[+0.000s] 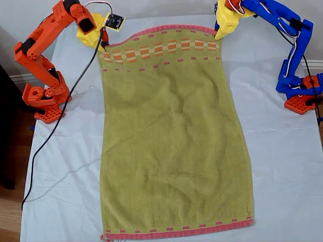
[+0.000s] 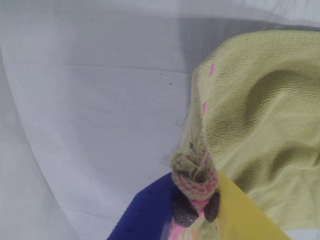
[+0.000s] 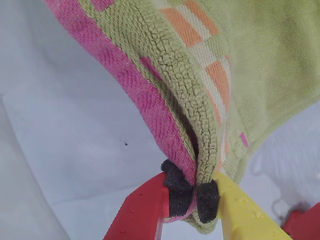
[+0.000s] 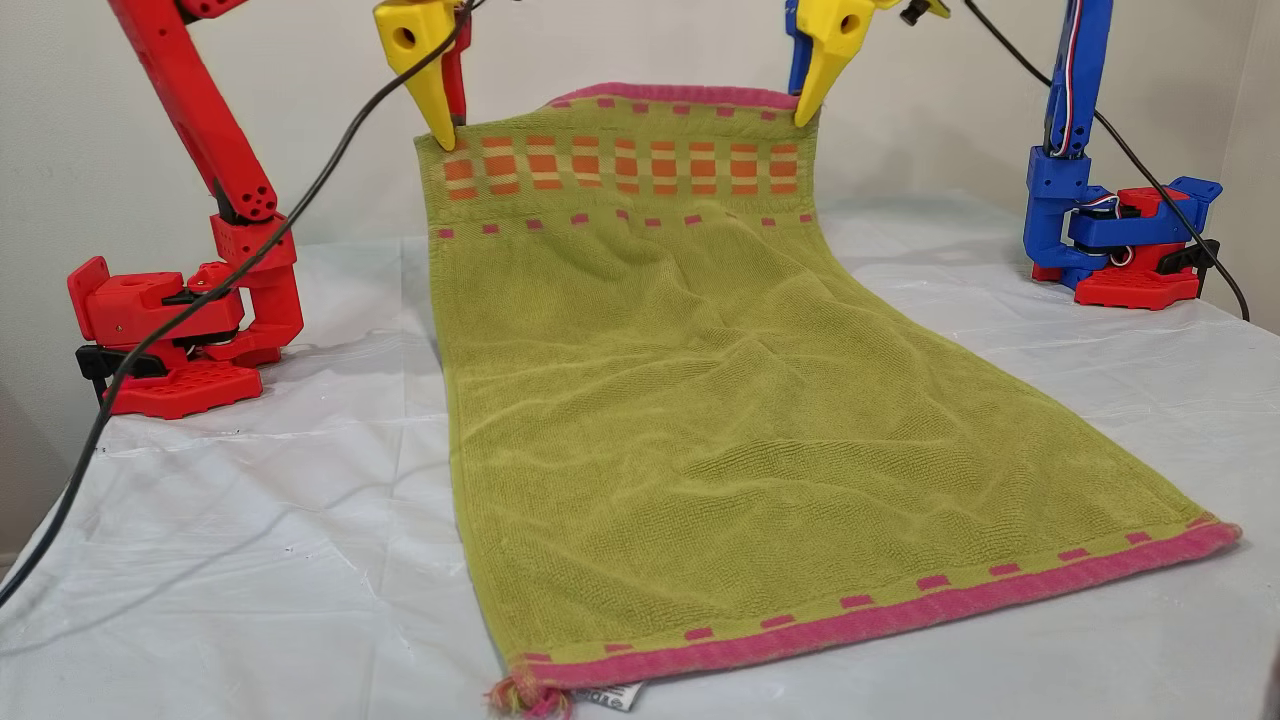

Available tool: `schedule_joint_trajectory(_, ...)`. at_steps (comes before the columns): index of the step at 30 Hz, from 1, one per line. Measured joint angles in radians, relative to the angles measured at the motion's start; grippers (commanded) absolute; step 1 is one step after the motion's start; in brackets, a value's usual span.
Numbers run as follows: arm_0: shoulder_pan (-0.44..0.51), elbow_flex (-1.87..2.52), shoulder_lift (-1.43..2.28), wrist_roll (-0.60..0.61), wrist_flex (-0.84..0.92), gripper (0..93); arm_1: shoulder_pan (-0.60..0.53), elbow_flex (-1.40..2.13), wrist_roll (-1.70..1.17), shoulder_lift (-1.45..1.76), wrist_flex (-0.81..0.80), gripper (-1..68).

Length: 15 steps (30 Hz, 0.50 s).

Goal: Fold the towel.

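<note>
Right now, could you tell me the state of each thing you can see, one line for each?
towel: spread lengthwise, far end lifted off the sheet by its two corners, near end lying flat.
my first gripper: shut on one far corner of the towel.
my second gripper: shut on the other far corner.
white sheet: spread flat under the towel, slightly wrinkled.

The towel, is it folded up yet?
Not yet. The towel lies spread in one layer, its far end lifted by two pincers.
</note>
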Motion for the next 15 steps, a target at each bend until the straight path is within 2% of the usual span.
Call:
schedule_joint_trajectory(4, 0.086, -0.002, 0.028, 0.0, 0.0, 0.1, -0.063, 0.083, 0.043, 0.104, 0.0, 0.1)
schedule_joint_trajectory(6, 0.158, -0.011, 0.028, -0.021, 0.0, 0.1, -0.106, 0.097, 0.074, 0.149, 0.0, 0.1)
schedule_joint_trajectory(15, 0.393, 0.017, 0.029, -0.179, 0.0, 0.1, -0.337, 0.098, 0.218, 0.202, 0.002, 0.1)
